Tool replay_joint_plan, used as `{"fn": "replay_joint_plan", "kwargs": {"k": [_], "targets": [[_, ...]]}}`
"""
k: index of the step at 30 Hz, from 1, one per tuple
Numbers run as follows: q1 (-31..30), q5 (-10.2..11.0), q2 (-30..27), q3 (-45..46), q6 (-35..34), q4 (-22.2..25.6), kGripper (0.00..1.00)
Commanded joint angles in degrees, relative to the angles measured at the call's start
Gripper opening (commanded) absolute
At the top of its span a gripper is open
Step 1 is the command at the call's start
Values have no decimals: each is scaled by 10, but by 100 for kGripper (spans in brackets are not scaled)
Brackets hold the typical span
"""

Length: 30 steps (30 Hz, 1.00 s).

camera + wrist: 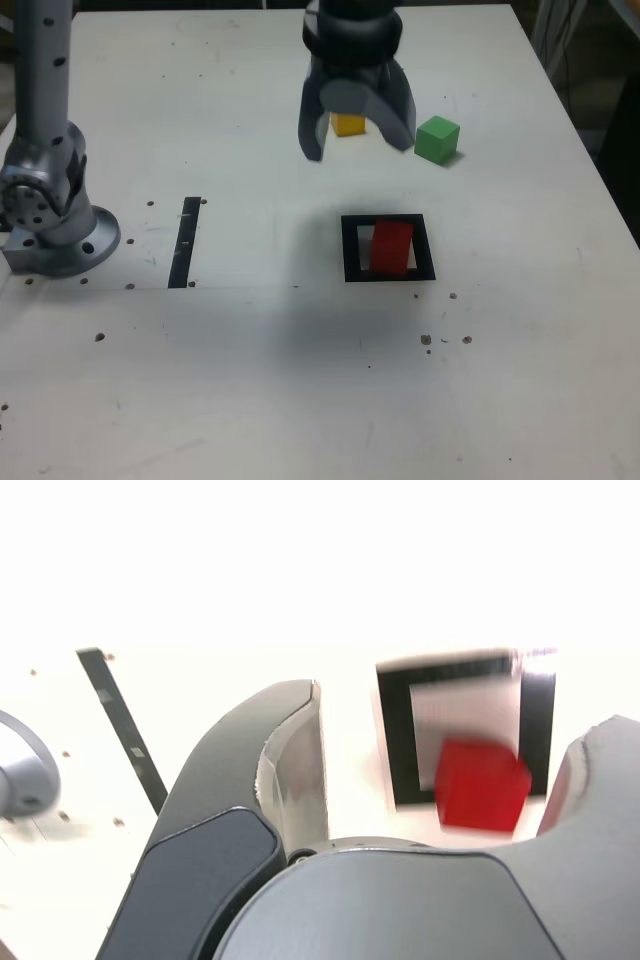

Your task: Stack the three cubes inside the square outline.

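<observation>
**Red cube in the frame, claw apart above the table**

While I watch the exterior view, I see my gripper (357, 138) hanging over the far half of the white table (300, 380), its two dark fingers spread wide with nothing between them. Both fingertips point down toward the tabletop, but they do not touch it.

From my seat, the red cube (391, 247) sits inside the square outline (349, 248), on its pale centre, nearer the camera than the claw and clear of both fingers. It stands slightly toward the exterior view's right of the frame's middle. In the wrist view, that same red cube (482, 784) shows blurred between the two fingers' inner faces, with the square outline (398, 740) behind it, so the claw looks back over it without gripping it.

Just behind the claw, the yellow cube (348, 124) peeks out between the spread fingers; I see only part of it, and neither finger touches it. To the exterior view's right of the claw, the green cube (437, 139) rests on the table just beside the nearer finger, with a sliver of table showing between them.

Further to the exterior view's left I see a thin black strip (184, 243) on the table, and beyond it the arm's metal base (48, 215).
</observation>
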Motion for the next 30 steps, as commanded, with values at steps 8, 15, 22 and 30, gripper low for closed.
{"fn": "replay_joint_plan", "kwargs": {"k": [8, 15, 22, 30], "targets": [[133, 34, 1, -52, 71, 23, 99], [184, 58, 44, -129, 111, 64, 99], [224, 31, 107, -153, 139, 80, 99], [237, 24, 150, -152, 149, 61, 99]]}}
